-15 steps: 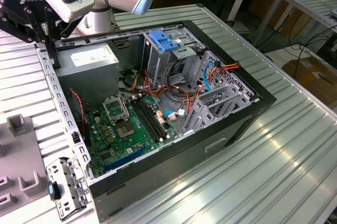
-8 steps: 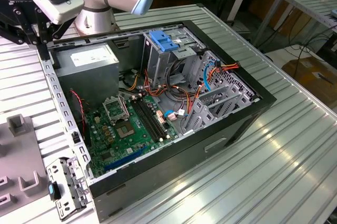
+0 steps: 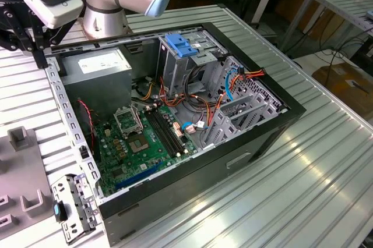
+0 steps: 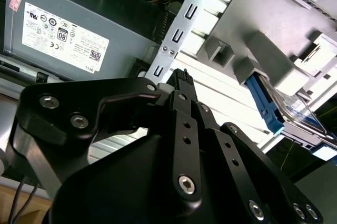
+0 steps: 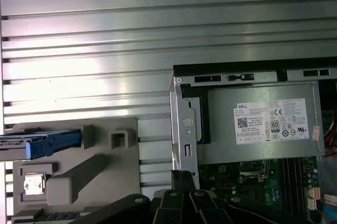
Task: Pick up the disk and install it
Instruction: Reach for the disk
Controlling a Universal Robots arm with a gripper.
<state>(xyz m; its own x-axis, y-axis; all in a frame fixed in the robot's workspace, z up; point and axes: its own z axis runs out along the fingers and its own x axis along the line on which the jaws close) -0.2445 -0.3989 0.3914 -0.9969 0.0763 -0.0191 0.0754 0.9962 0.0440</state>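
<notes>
One arm, three views.

Exterior view: gripper [image 3: 38, 56] hangs over the ribbed table [image 3: 291, 190] at the open PC case's [image 3: 256, 137] corner, next to the power supply [image 3: 99, 67], on the exterior view's left. Drive cage [image 3: 172, 73] with a blue latch stands inside the case.

Second wrist view: gripper [image 4: 181, 79] is above the case edge. The disk [image 4: 297, 111], blue rails, sits in the grey fixture [image 4: 274, 56], well apart from it.

First wrist view: disk [image 5: 45, 144] lies in the fixture [image 5: 105, 155] beside the case.

Gripper opening: shut, holding nothing. It isn't touching the disk.
</notes>
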